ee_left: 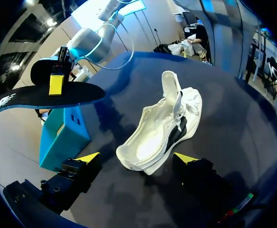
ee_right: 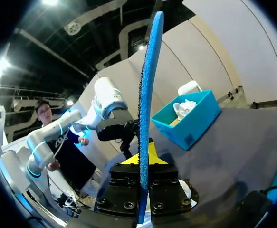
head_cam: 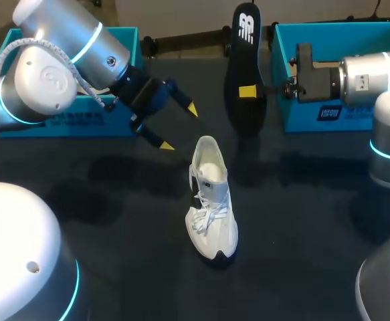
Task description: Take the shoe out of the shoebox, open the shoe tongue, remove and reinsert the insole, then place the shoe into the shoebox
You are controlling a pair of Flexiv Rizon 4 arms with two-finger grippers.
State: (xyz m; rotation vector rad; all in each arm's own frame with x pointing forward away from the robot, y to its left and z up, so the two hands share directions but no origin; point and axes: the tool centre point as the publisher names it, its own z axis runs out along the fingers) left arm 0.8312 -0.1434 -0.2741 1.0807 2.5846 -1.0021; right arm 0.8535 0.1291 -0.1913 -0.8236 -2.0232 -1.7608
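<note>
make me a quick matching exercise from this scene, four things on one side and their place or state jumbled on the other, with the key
Column A
1. shoe
2. insole
3. left gripper
4. right gripper

Column B
a. open, holding nothing, just short of the shoe
b. shut on the insole
c. white, resting on the dark table
d. held up clear of the table

Pairs: 1-c, 2-d, 3-a, 4-b
</note>
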